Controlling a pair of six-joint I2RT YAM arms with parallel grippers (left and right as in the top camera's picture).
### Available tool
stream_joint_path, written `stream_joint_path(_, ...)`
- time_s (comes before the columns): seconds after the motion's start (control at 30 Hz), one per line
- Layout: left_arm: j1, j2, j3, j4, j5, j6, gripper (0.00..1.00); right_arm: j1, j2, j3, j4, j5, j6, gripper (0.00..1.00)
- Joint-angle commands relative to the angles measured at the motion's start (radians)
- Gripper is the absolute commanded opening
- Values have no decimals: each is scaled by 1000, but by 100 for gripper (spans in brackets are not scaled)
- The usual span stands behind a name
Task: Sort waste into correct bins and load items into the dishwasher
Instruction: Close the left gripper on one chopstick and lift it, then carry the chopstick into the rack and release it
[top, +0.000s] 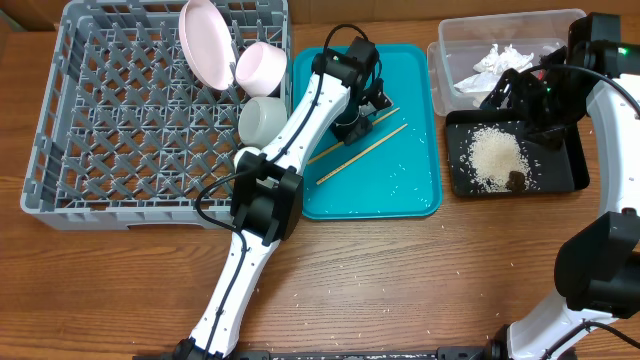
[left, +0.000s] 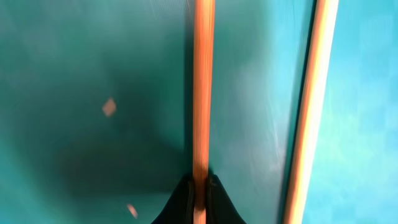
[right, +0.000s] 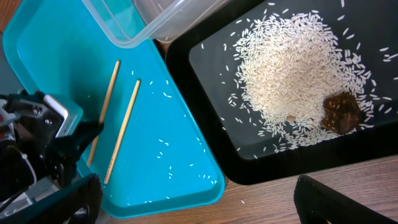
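Finds the left gripper (top: 357, 120) low over the teal tray (top: 410, 195), fingertips (left: 214, 202) pinched together on one chopstick (left: 202, 93) projecting straight out from between them. Cannot tell whether that stick rests on the tray floor or sits just clear of it. Locates the second chopstick (left: 311, 112) loose just beside the first, roughly parallel, not touching. Notes stray grains (right: 165, 144) scattered across the teal tray.

Places the right gripper (top: 532, 100) over the boundary between the clear tub (top: 450, 45) and the black tray (top: 572, 175), fingers (right: 348, 202) spread wide apart, holding nothing.

Records the rice (top: 495, 155) heaped in the black tray, with the brown lump (top: 516, 180) touching the heap's edge. Records the napkin (top: 505, 60) crumpled inside the clear tub.

Confirms the plate (top: 205, 42) standing on edge in the dish rack (top: 100, 140), with the pink bowl (top: 262, 67) and the white bowl (top: 263, 118) close by along the rack's right side.
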Motion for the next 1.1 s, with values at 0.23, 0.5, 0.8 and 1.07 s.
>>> stream_joint_path(0.23, 21, -124, 426, -274, -21, -365, 4, -2, -32, 23, 3, -4, 0, 100)
stream_joint_path(0.5, 110, -285, 428, -327, -159, -534, 4, -2, -32, 23, 3, -4, 0, 100)
stream_joint_path(0.8, 245, -639, -130, -327, -270, -661, 4, -2, -32, 23, 3, -4, 0, 100)
stream_joint_path(1.07, 377, -778, -652, -74, -317, -728, 4, -2, -32, 23, 3, -4, 0, 100)
